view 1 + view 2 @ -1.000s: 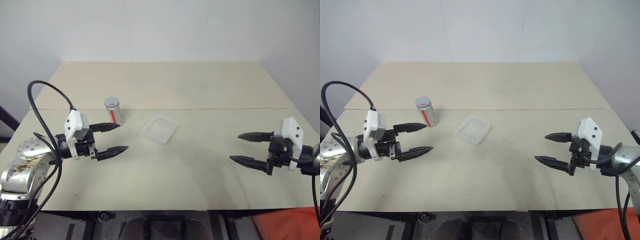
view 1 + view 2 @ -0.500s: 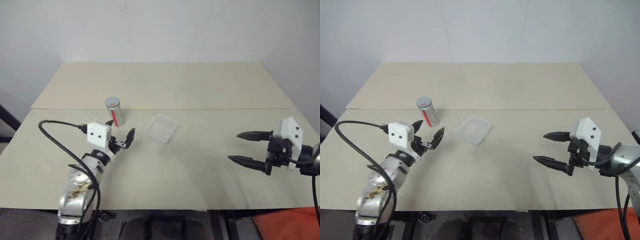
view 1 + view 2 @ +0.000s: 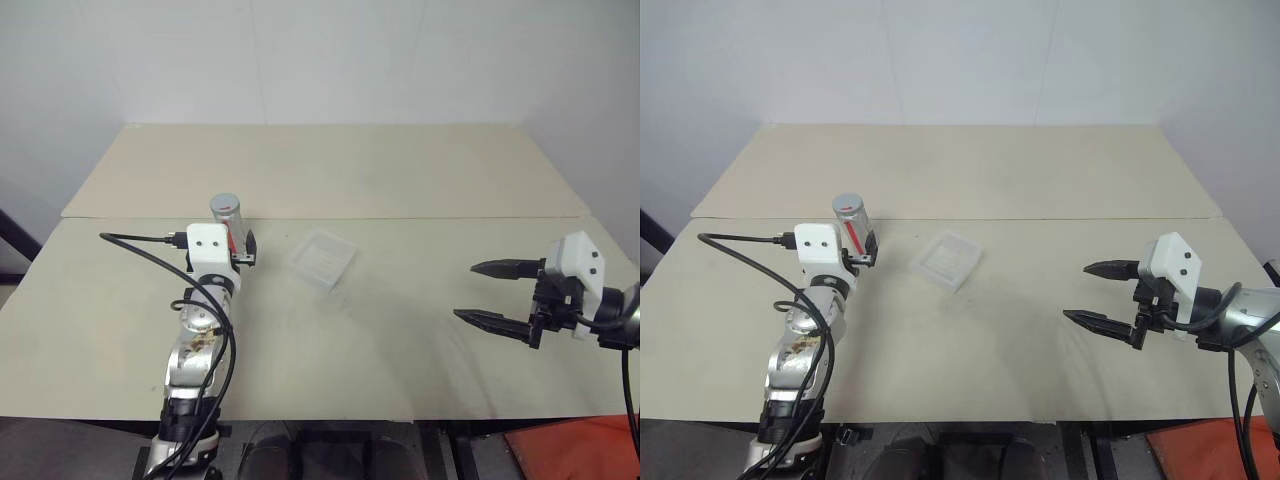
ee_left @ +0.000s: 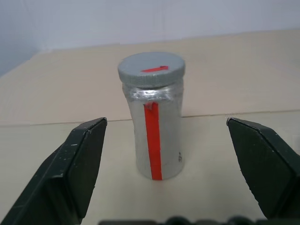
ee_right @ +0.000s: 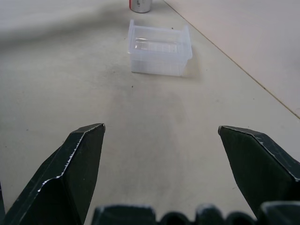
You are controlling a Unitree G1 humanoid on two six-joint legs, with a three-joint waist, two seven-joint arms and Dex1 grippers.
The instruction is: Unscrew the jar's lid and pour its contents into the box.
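Change since a second ago: left gripper (image 3: pixel 244 250) has swung round from pointing sideways across the table to pointing straight at the jar (image 3: pixel 228 218); right gripper (image 3: pixel 492 292), jar and box (image 3: pixel 322 259) lie as they did.

Left eye view: jar stands upright near the table's (image 3: pixel 380 170) seam, lid (image 3: pixel 224 204) on; left gripper sits just in front of it, its camera block covering the jar's lower part. Box lies a little to the jar's right, apart from it. Right gripper hovers well off to the right, jaws spread, holding nothing.

Left wrist view: jar (image 4: pixel 153 126) stands centred between the two black fingers (image 4: pixel 75 173), clear of both; jaws wide apart and empty. Grey lid (image 4: pixel 151 69) is screwed down, a red stripe runs down the jar's side.

Right wrist view: box (image 5: pixel 160 47) lies ahead on the table, open side up and empty as far as I can tell; jar's base (image 5: pixel 140 5) shows beyond it. Jaws wide, nothing between them.

Step in hand: lining up to grasp the jar; lid not yet touched, nothing poured.

Next move: likely ease the left gripper forward until the fingers flank the jar's body, then close below the lid, leaving the cap free for the right gripper to twist.
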